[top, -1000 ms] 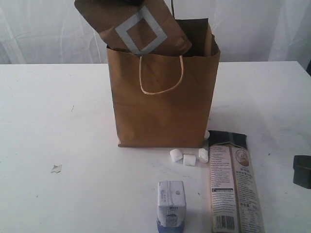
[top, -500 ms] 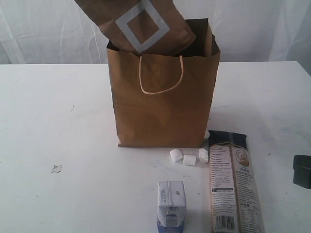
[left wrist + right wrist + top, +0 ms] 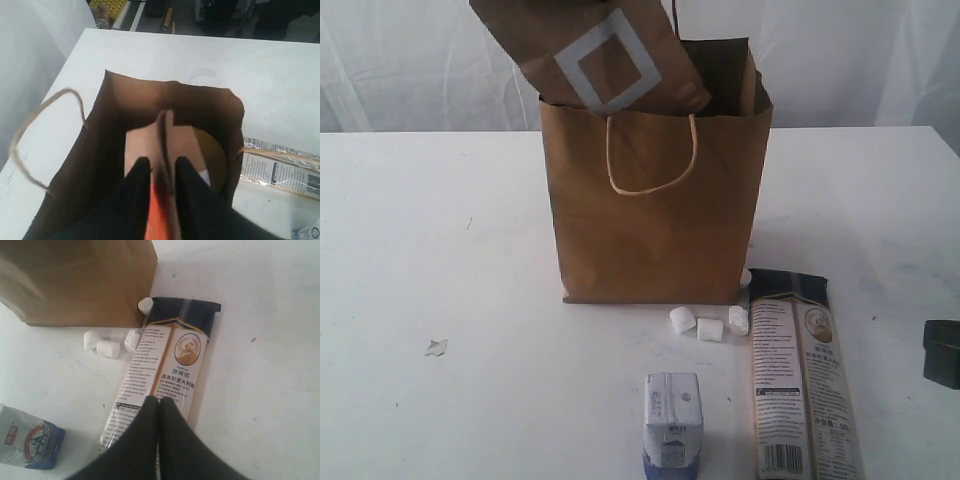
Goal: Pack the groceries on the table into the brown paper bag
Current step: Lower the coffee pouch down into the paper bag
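**Packing about half done.** A brown pouch (image 3: 590, 60) stands partly in the mouth of the paper bag (image 3: 655, 220). Its long axis is slanted: the lower end is inside, and the upper end leans to the left of the exterior view, cut off by the frame. The left fingers (image 3: 137, 187) sit close on either side of its top edge; whether they pinch it or only flank it cannot be told. A gold disc (image 3: 212, 155) deep in the bag may be a jar lid.

Not yet packed, on the desk (image 3: 440, 230):
- an upright carton (image 3: 672, 415)
- a few marshmallows (image 3: 708, 324) at the bag's foot
- a long packet (image 3: 805, 380) lying flat, dark end toward the bag

The right fingers (image 3: 145, 440), pressed together and empty, hover to the right of the packet in the exterior view.
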{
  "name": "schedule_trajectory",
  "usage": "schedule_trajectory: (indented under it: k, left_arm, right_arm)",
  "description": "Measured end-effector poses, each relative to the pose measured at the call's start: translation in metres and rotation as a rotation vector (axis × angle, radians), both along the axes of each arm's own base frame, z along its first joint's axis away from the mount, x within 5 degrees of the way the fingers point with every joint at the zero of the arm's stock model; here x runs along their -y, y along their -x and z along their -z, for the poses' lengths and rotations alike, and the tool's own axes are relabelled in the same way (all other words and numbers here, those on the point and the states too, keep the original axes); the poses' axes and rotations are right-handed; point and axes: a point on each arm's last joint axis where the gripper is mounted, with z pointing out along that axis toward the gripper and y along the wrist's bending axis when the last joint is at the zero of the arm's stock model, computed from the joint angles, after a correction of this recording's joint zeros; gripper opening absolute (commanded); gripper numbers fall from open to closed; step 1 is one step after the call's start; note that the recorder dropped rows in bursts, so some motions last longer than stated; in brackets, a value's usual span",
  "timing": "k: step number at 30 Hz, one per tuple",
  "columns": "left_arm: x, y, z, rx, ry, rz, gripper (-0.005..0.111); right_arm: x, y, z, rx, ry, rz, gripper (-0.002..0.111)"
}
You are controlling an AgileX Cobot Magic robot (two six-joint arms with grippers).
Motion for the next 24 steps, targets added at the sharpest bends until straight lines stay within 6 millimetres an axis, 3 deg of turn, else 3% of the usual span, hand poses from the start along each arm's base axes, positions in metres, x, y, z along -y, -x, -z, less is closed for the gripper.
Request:
schedule_trajectory:
  k: [2, 5, 19, 24]
  left_arm:
    - [0.000, 0.000, 0.000, 0.001, -0.002, -0.001, 0.058]
    - [0.000, 0.000, 0.000, 0.002, -0.006, -0.002, 0.068]
    - [0.000, 0.000, 0.000, 0.004, -0.007, -0.003, 0.068]
    - [-0.001, 0.002, -0.010, 0.040, 0.004, -0.004, 0.068]
  right_arm:
    - [0.000, 0.000, 0.000, 0.000, 0.000, 0.000, 0.000]
    - [0.000, 0.000, 0.000, 0.000, 0.000, 0.000, 0.000]
    - [0.002, -0.002, -0.002, 0.031, 0.005, 0.027, 0.000]
    - [0.002, -0.002, -0.002, 0.031, 0.001, 0.028, 0.000]
